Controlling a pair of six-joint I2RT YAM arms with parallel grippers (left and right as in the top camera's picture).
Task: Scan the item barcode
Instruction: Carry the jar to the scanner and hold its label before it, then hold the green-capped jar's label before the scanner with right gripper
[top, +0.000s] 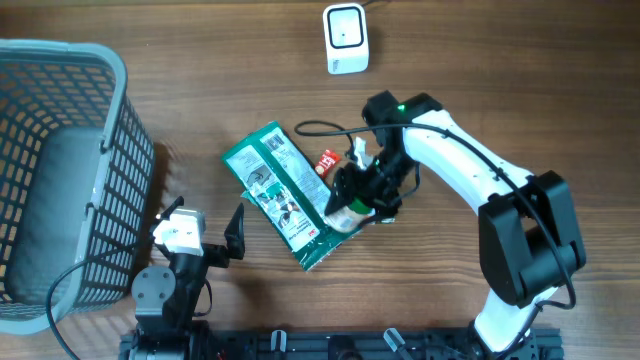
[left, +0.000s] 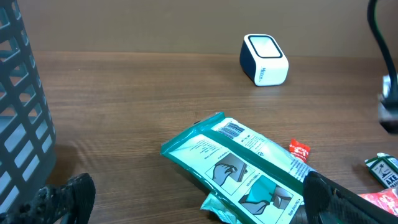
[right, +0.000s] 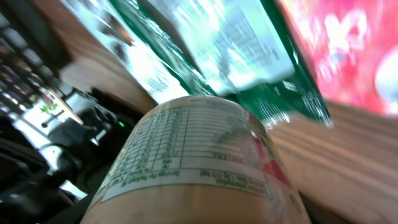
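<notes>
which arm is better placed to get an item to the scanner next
Right. The right gripper is closed on the bottle beside the green packet, and the scanner stands further up the table on that side. The left gripper sits open and empty near the basket.

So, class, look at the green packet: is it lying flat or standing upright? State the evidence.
Lying flat. The green packet rests lengthwise on the table, its printed face and barcode turned upward.
</notes>
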